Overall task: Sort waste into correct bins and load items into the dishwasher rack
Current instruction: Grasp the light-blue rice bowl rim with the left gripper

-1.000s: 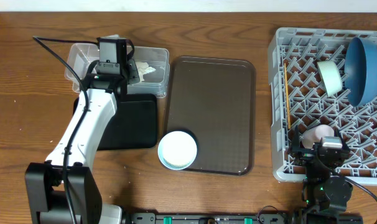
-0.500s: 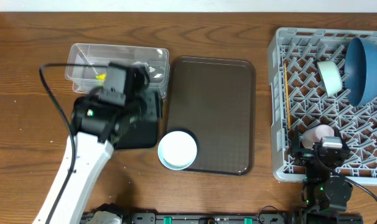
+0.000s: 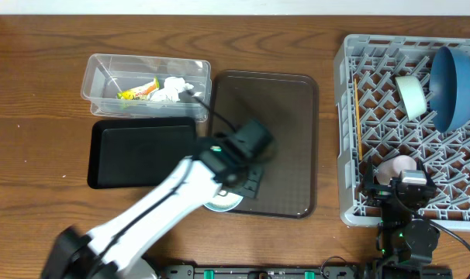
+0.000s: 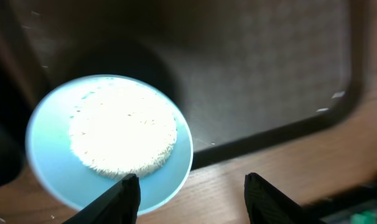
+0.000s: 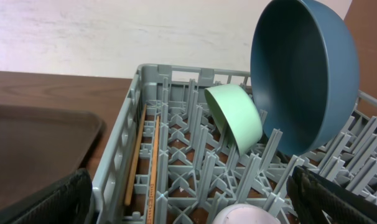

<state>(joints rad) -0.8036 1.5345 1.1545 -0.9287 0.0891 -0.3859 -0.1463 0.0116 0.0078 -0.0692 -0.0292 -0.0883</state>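
Observation:
A pale blue-white bowl (image 4: pixel 107 134) holding white rice (image 4: pixel 123 137) sits at the tray's front left corner, mostly hidden under my left arm in the overhead view (image 3: pixel 219 204). My left gripper (image 4: pixel 191 183) hangs open just above its near rim with nothing between the fingers; overhead it is over the tray's front left (image 3: pixel 243 180). My right gripper (image 5: pixel 188 177) stands wide open over the rack's front, above the pink cup (image 5: pixel 244 214). The rack (image 3: pixel 345 132) holds the dark-blue bowl (image 3: pixel 452 85), mint-green bowl (image 3: pixel 411 94) and chopsticks (image 3: pixel 357 116).
The clear bin (image 3: pixel 103 70) at the back left holds a yellow-green wrapper (image 3: pixel 138 91) and a white tissue (image 3: pixel 173 91). The black bin (image 3: pixel 142 151) lies in front of it. The brown tray (image 3: pixel 281 108) lies in the middle.
My left arm has swung from over the clear bin to the tray's front left corner by the rice bowl. The wrapper and tissue now show in the clear bin. The right arm has not moved.

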